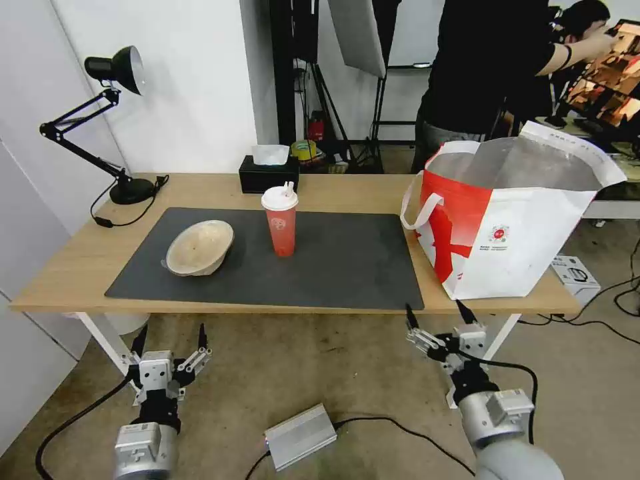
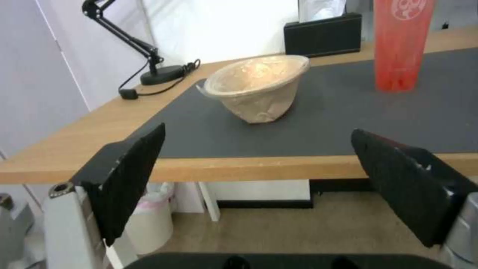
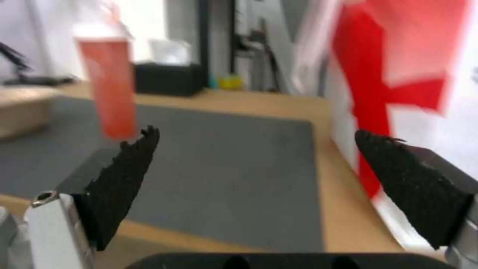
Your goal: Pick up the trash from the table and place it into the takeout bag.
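Both sets of fingers are spread wide and hold nothing: the left gripper (image 1: 170, 340) hangs below the table's (image 1: 60, 277) near edge toward its left end, the right gripper (image 1: 435, 319) just under the near edge, close below the takeout bag (image 1: 513, 233). On the dark mat (image 1: 333, 263), the tan bowl (image 1: 200, 248) sits upright on its base near the mat's left end, and the red cup (image 1: 280, 221) stands upright near the middle, lid on. The bag stands open at the table's right end (its contents cannot be made out). I judge the bowl may tip or skid when pinched, and a careless reach could topple the tall cup. The bowl looks empty.
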`<state>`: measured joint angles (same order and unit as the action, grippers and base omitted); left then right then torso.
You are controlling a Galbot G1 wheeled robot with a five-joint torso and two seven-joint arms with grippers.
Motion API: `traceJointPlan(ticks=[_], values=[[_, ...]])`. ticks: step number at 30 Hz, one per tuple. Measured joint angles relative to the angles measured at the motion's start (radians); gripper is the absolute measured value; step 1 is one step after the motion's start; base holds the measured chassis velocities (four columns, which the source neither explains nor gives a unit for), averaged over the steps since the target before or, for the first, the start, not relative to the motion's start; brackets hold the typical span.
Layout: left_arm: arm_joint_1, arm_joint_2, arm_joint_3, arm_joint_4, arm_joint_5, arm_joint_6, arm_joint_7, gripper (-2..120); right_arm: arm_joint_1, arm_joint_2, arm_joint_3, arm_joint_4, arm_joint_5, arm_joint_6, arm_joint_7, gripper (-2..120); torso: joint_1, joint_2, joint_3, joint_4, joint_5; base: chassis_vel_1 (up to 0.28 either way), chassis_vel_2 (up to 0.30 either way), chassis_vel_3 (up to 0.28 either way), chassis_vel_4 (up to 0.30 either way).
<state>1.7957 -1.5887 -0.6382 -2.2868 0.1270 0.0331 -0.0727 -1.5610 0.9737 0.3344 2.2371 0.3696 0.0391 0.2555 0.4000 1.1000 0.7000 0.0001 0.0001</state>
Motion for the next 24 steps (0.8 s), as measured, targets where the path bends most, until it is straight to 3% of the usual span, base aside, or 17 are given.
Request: traceJointPlan(ticks=[10, 14, 24], values=[[-0.010, 0.004, 0.000, 0.005, 0.000, 0.006, 0.002, 100, 0.234, -0.146, -0.094, -0.009, 0.192, -0.029, -0.088, 100, 0.000, 0.000, 0.000, 0.0000, 0.0000, 0.000, 0.000, 0.000, 0.000], [-0.011, 0.001, -0.006, 0.006, 0.001, 0.007, 0.003, 100, 0.451, -0.209, -0.215, -0.070, 0.301, -0.077, -0.104, 100, 0.000, 0.000, 0.000, -0.0001, 0.0001, 0.000, 0.000, 0.000, 0.000], [-0.013, -0.003, -0.016, 0.010, 0.002, 0.008, 0.003, 100, 0.812, -0.208, -0.448, -0.186, 0.526, -0.208, -0.103, 100, 0.000, 0.000, 0.000, -0.0002, -0.0001, 0.000, 0.000, 0.000, 0.000]])
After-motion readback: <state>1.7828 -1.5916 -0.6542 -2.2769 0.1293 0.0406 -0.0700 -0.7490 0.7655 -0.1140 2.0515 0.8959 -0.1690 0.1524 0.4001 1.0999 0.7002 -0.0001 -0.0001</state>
